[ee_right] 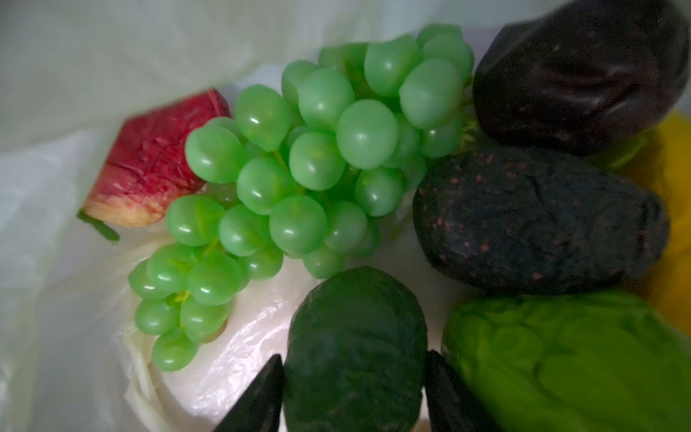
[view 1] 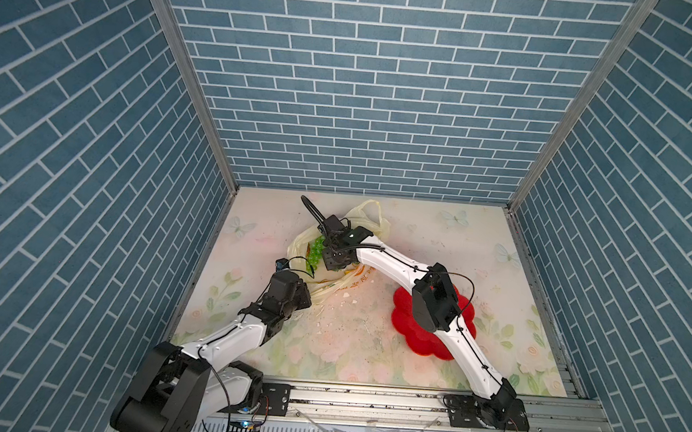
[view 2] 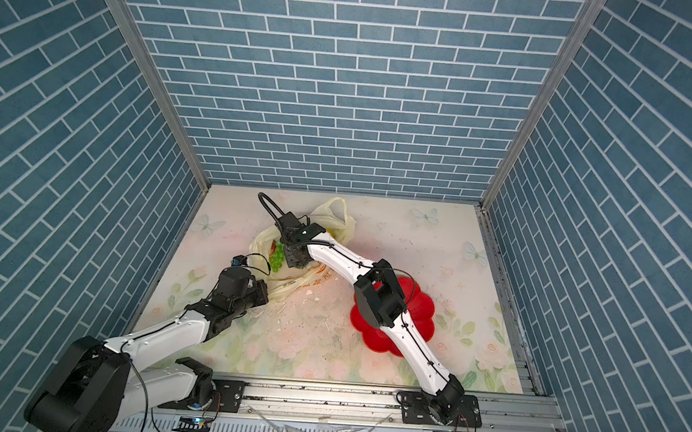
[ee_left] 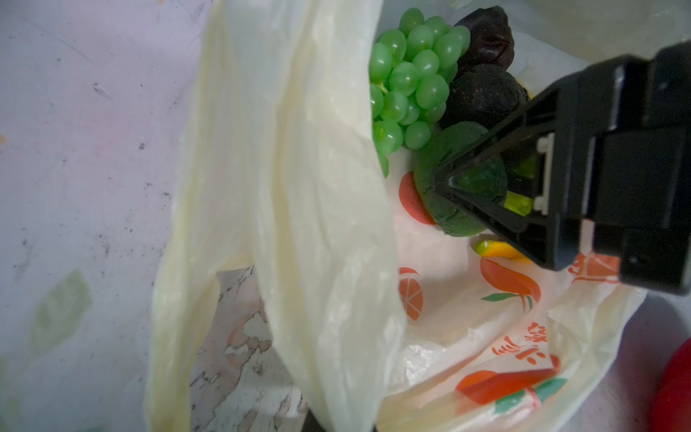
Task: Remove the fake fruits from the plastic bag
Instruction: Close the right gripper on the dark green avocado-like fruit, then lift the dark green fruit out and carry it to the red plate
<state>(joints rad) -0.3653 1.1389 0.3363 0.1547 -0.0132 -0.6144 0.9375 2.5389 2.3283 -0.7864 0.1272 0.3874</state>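
Observation:
The cream-yellow plastic bag (view 1: 371, 223) (view 2: 335, 220) lies open at the back middle of the table, and the green grape bunch (view 1: 315, 253) shows in its mouth. My right gripper (ee_right: 353, 357) reaches inside, its fingers pressed on both sides of a dark green round fruit (ee_right: 355, 329) (ee_left: 482, 183). Round it lie the grapes (ee_right: 299, 175), a red fruit (ee_right: 153, 168), two dark brown bumpy fruits (ee_right: 538, 224), a bright green fruit (ee_right: 561, 362) and a yellow lump (ee_right: 673, 187). My left gripper (ee_left: 338, 424) is shut on the bag's handle strip (ee_left: 299, 187), holding it up.
A red flower-shaped plate (view 1: 466, 313) (view 2: 421, 310) sits at the right, partly under the right arm. White flakes (view 1: 347, 296) lie on the flowered mat in front of the bag. Blue brick walls close in the left, back and right sides.

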